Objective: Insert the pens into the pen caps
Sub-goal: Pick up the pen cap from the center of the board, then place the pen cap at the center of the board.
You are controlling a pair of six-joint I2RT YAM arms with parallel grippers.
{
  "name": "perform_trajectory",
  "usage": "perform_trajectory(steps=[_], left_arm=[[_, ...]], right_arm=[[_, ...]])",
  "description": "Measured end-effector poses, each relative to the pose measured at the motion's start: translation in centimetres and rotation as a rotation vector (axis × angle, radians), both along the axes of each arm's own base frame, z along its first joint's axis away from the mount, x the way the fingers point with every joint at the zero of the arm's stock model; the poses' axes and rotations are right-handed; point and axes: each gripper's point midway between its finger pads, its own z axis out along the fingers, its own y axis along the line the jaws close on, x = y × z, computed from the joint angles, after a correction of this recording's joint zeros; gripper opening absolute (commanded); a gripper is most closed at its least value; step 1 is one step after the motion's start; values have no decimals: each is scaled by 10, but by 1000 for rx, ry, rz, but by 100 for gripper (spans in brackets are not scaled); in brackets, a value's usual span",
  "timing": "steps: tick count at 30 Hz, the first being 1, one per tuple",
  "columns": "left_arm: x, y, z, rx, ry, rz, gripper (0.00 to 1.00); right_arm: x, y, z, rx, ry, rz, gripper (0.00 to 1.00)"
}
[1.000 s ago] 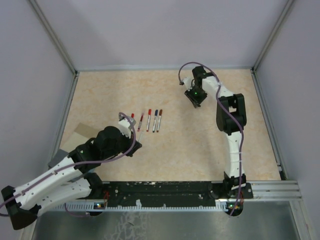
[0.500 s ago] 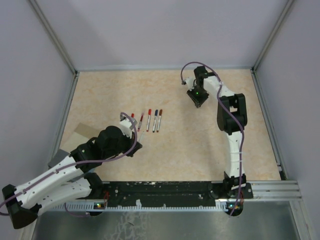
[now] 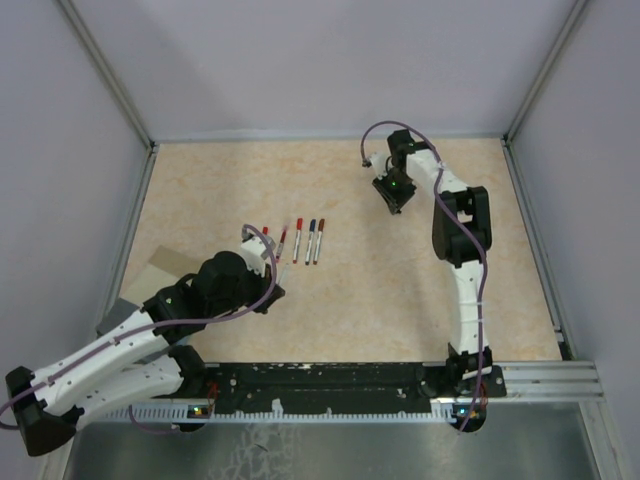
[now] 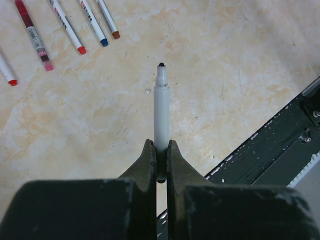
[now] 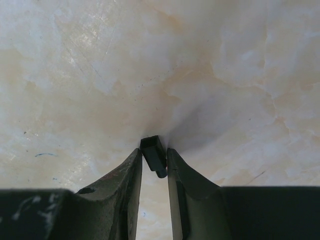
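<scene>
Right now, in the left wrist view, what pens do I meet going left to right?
Red-tipped pen at the edge → pink-tipped pen → second red-tipped pen → blue-tipped pen → brown-tipped pen → black-tipped pen in the left gripper.

Top view: flat, even overhead light. The table [image 3: 400, 290] is bright and slightly washed, shadows faint. Metal strip [image 3: 330, 445] along the bottom edge shows a dull sheen. Left wrist: pen [image 4: 161, 100] and tabletop sharp, left gripper [image 4: 160, 146] at the bottom dark and soft. Right wrist: soft grey shadow around the cap [image 5: 151, 147], pale glare upper left, right gripper [image 5: 154, 155] near-black, blurred.
</scene>
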Motion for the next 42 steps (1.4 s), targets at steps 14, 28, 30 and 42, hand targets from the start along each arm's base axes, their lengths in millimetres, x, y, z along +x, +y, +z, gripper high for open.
perform_trajectory(steps=[14, 28, 30, 42], left_arm=[[2, 2, 4, -17, -7, 27, 1], [3, 12, 20, -111, -22, 120, 0], [3, 13, 19, -116, -16, 130, 0], [3, 20, 15, -92, -14, 155, 0]], right_arm=[[5, -2, 2, -5, -20, -110, 0], [-71, 33, 41, 81, -164, -470, 0], [-100, 45, 42, 94, -160, -502, 0], [-240, 47, 9, 24, -57, -658, 0]])
